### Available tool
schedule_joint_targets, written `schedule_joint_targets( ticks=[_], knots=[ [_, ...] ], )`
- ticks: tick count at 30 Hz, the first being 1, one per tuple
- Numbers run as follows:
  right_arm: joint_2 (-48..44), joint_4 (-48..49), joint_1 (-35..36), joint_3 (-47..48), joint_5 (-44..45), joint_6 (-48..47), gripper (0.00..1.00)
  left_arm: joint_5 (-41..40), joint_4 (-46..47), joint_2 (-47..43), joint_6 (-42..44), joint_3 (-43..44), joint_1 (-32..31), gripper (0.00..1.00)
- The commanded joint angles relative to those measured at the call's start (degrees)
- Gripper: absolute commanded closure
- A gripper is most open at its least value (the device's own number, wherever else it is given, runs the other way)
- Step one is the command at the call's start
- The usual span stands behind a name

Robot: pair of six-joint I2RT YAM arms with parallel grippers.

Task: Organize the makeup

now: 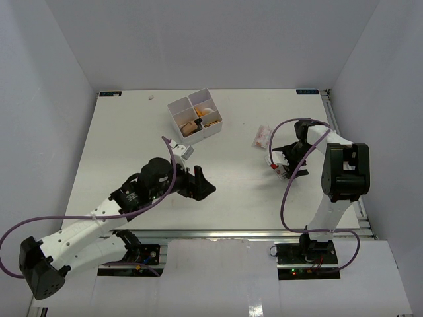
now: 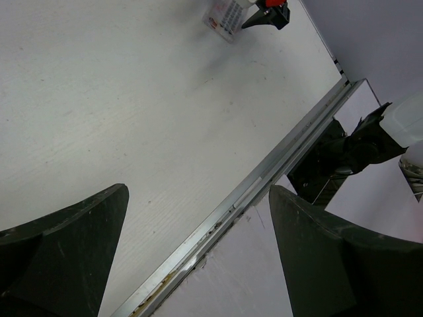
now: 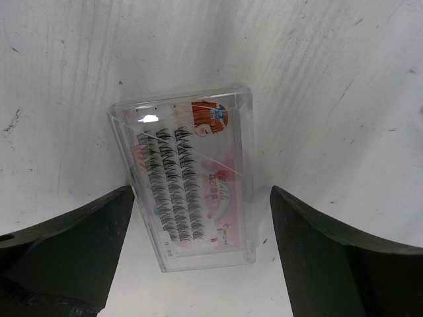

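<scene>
On my left, the left jaws stand wide apart and empty, hanging over bare counter (image 1: 119, 132) well short of everything. I would leave that arm parked. Beyond it sits the white box (image 1: 176, 122), some compartments already holding cosmetics. Further right, a pinkish packet (image 1: 262, 137) lies flat on the counter, apart from the box.

The step in hand is on the right: the right jaws are spread and low around a clear lash case (image 3: 192, 185), which lies flat on the counter between them and is not yet gripped. The case's left edge is just beside, perhaps touching, the left finger (image 3: 99, 224), with more room on the other side.

In the wrist view its long axis runs away from the camera, tilted a little, printed cartoon end farthest. So the jaws would close across its short width, which suits me. I would nudge left to centre it and drop until the tips bracket the thin edges. Then I would close gently, since the smooth plastic may skate or tip.
</scene>
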Motion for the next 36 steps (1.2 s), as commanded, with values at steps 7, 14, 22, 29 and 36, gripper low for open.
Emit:
schedule_joint_targets(
  ticks=[7,14,22,29,36],
  knots=[
    [3.6,1.3,-0.4,1.8,2.7,-4.2,0.10,3.5,9.6,1.8,-8.5,-3.6,0.0,0.02],
    [5.2,0.2,0.2,3.8,3.7,-3.1,0.10,4.2,14.4,1.8,-12.4,-6.9,0.0,0.02],
    [6.6,-1.1,0.3,6.8,4.3,-2.2,0.10,4.1,14.2,0.6,-12.2,-7.4,-0.1,0.02],
    [7.8,-0.9,0.8,6.5,4.5,-0.2,0.05,4.7,17.7,1.2,-14.1,-9.6,-0.1,0.02],
    [7.5,-1.0,1.0,6.5,1.5,3.8,0.18,5.8,25.6,3.3,-20.3,-12.9,-0.1,0.02]
  ],
)
